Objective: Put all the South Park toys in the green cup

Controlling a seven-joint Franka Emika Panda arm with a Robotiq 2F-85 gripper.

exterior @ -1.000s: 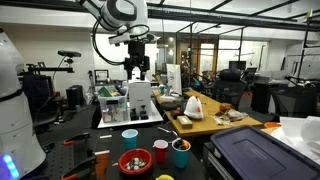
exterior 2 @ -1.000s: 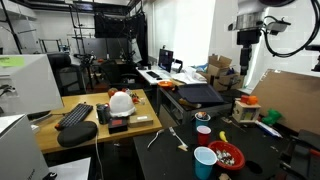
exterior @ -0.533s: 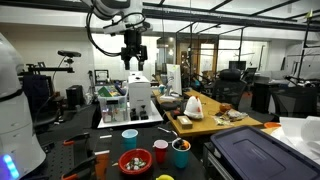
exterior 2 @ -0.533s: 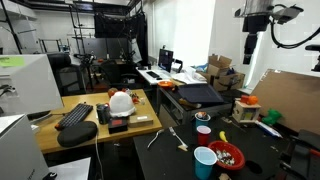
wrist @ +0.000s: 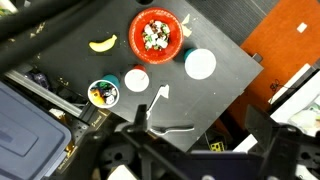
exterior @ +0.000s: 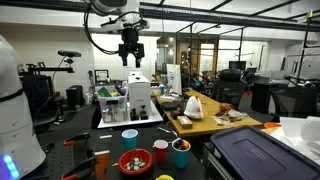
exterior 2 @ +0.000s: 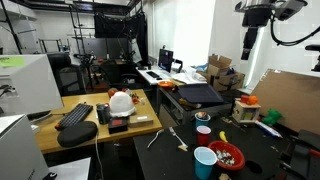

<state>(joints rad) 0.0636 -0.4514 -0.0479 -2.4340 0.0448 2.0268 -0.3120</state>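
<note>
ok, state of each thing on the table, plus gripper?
gripper: open, empty, high up
green cup: upright, partly filled
red bowl: upright, full of toys
red cup: upright, looks empty
light-blue cup: upright, looks empty
banana: lying flat, clear of bowl

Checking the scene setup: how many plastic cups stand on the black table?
3. A wide light-blue plastic cup beside the red bowl; a red plastic cup next along; a teal plastic tumbler at the end, with things inside. None looks hidden.
</note>
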